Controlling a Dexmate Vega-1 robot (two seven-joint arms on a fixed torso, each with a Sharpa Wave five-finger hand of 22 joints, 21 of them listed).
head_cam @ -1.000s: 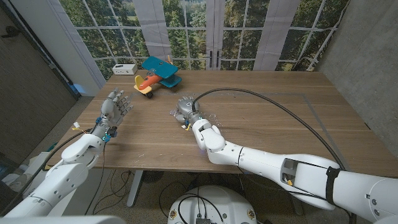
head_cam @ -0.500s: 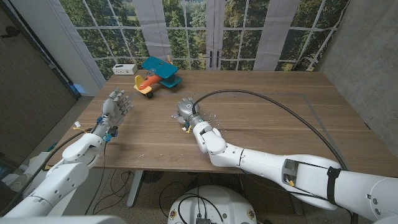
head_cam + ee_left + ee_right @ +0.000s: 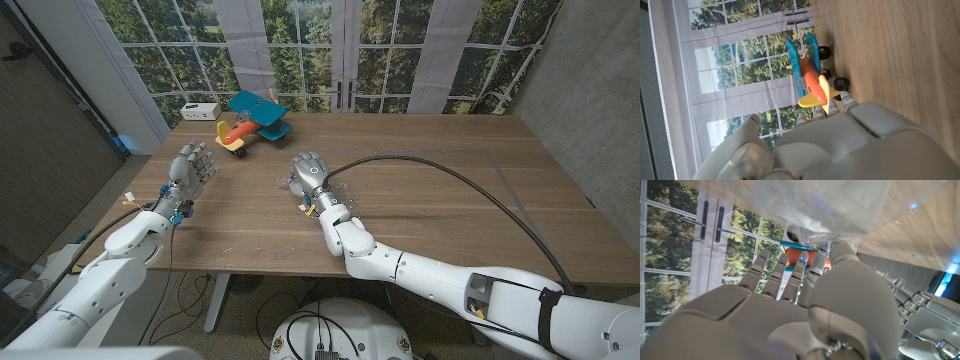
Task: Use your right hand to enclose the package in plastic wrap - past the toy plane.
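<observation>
The package in clear crinkled plastic wrap (image 3: 333, 190) lies mid-table, nearer me than the toy plane (image 3: 252, 121), which is blue, orange and yellow. My right hand (image 3: 308, 173) is over the package's left part, its back facing up. In the right wrist view the fingers (image 3: 790, 277) reach out, slightly apart, toward the plastic wrap (image 3: 840, 205) on the wood, and the thumb touches its edge; the hand is closed on the package. The toy plane (image 3: 801, 245) shows just beyond the fingertips. My left hand (image 3: 188, 168) is raised at the table's left edge, fingers apart, holding nothing.
A small white box (image 3: 200, 110) stands at the far left corner beside the plane. A black cable (image 3: 450, 172) arcs over the right half of the table. The toy plane (image 3: 810, 80) stands on the wood ahead of my left hand (image 3: 840, 145).
My right hand has slid a little farther from me and to the right, over the wrapped package. The package and the left hand have hardly moved.
</observation>
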